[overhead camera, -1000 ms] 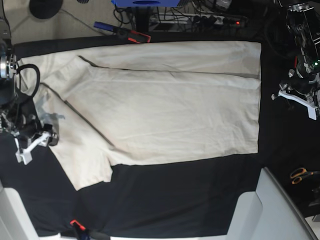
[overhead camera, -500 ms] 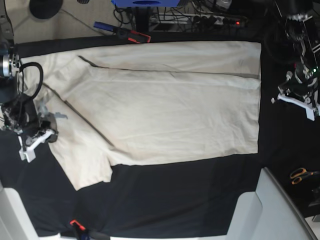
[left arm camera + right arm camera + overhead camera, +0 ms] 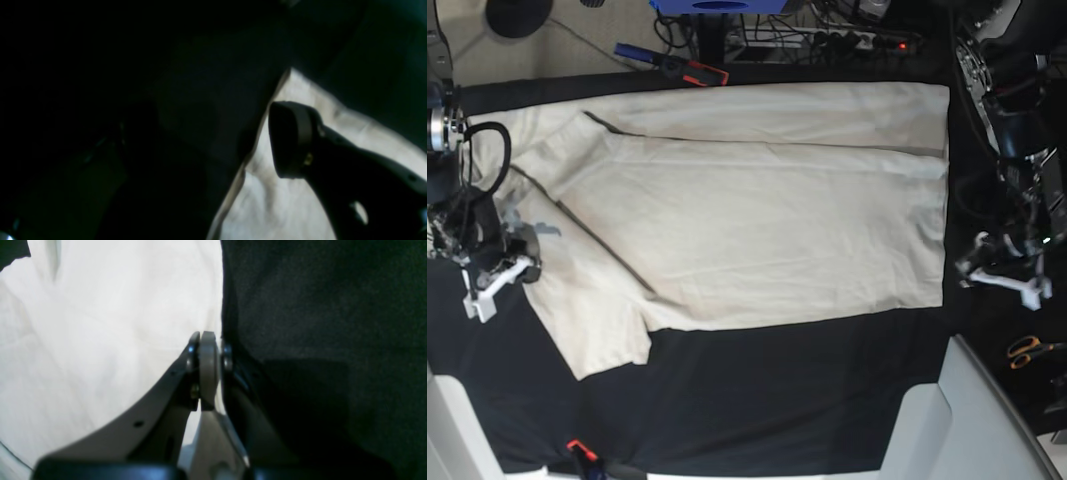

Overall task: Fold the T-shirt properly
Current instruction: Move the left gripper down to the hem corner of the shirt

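A black table cover (image 3: 757, 400) is seen across most of the base view, and on it the T-shirt (image 3: 757, 220) is spread flat, filling the centre of the frame from the left edge region to just short of the right side. Its upper part is folded over along a long horizontal crease near the top, and a sleeve is laid out toward the lower left.

At the left edge of the base view, the right gripper (image 3: 489, 290) is set at the border of the sleeve. In the right wrist view its jaws are seen pressed together at the cloth's edge (image 3: 213, 316); whether fabric is pinched between them cannot be told.

At the right of the base view, the left gripper (image 3: 1002, 275) is placed just beside the shirt's lower right corner. In the dark left wrist view both fingers are shown wide apart, one over the cream cloth (image 3: 267, 206) and the other dim over the black cover, with nothing seen between them, so the jaws are taken as parted and nothing gripped.

Orange-handled scissors (image 3: 1029, 350) are seen at the lower right.
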